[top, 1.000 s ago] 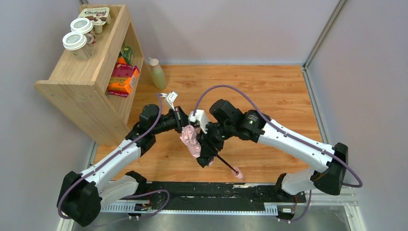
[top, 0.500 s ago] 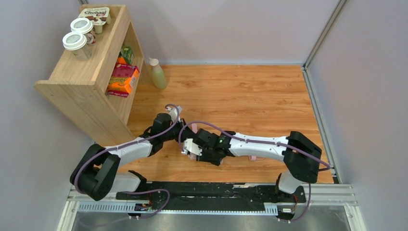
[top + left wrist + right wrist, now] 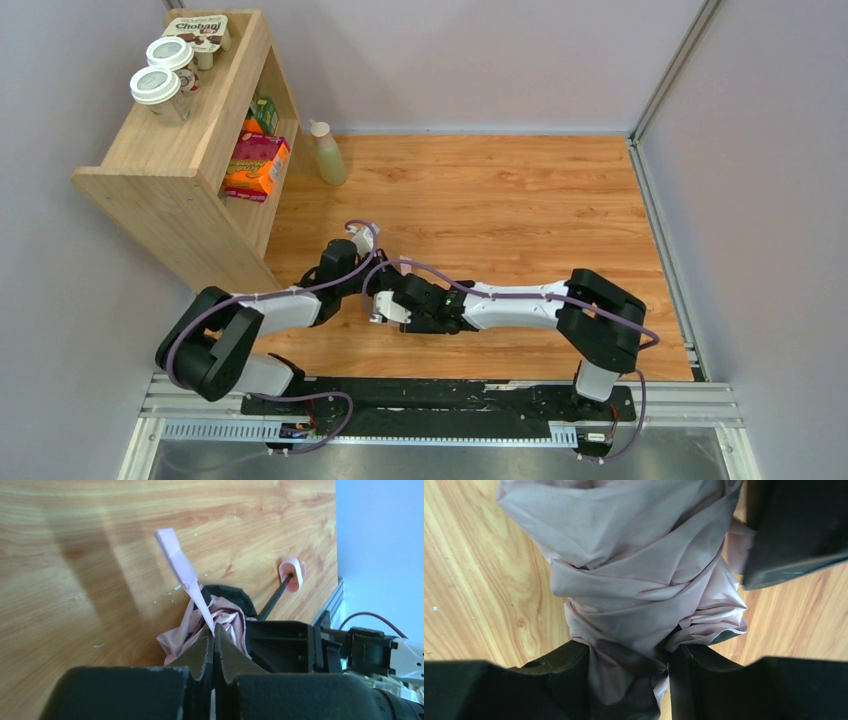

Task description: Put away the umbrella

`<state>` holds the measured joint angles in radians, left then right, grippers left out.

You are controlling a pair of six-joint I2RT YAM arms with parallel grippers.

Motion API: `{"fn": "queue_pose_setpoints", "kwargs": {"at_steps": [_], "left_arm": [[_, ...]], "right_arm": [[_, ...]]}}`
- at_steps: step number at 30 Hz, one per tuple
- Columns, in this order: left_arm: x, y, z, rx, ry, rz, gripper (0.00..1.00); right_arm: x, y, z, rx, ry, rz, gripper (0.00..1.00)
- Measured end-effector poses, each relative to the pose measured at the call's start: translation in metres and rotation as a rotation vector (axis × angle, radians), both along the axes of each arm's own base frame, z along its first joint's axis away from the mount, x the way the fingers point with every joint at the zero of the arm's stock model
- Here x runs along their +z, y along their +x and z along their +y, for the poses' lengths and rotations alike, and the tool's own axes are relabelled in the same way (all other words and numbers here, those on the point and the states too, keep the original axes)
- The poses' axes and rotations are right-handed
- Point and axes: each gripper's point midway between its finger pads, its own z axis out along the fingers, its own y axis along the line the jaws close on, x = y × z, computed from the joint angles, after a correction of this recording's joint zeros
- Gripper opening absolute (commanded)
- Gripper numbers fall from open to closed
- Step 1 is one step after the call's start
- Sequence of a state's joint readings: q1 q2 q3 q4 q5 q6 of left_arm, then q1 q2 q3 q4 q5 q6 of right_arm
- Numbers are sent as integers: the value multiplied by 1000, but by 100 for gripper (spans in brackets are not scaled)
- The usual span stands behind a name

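Umbrella (image 3: pixel 639 580), pale pink crumpled fabric: near wooden table's (image 3: pixel 500 190) front edge | left gripper (image 3: pixel 214 635): pinching pink strap (image 3: pixel 180 565) | right gripper (image 3: pixel 629 655): clamping canopy

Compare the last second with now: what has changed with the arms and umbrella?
The left hand and right hand dropped, bringing the umbrella down close to the table. Grips look unchanged: left pinching the strap, right clasping the canopy. Shelf and bottle stayed put.
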<state>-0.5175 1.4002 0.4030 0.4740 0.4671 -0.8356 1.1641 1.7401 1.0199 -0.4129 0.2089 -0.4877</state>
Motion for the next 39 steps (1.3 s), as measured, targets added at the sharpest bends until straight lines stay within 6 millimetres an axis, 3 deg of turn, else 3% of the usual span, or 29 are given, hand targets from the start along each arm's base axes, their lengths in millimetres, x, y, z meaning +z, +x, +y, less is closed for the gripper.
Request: {"fn": "queue_pose_setpoints", "kwargs": {"at_steps": [6,10,13,16,25,31,39], "left_arm": [[13,5,13,86,22,-71,0],[9,8,16,145,27,-69,0],[-6,4,21,181,45,-49,0],[-15,-16,13,127,43,-41,0],[2,-16,10,110,-2,-116,0],[25,-26,9,46,-8,-260,0],[36,-38,-1,-101,145,-425,0]], "right_arm": [[-3,-15,15,14,81,129,0],[-5,-31,20,21,157,285,0],[-3,-44,22,-16,252,429,0],[0,-38,14,-157,344,558,0],[5,-41,9,-273,390,750,0],[13,-42,8,-358,390,957,0],[29,-27,2,-534,400,1286,0]]}}
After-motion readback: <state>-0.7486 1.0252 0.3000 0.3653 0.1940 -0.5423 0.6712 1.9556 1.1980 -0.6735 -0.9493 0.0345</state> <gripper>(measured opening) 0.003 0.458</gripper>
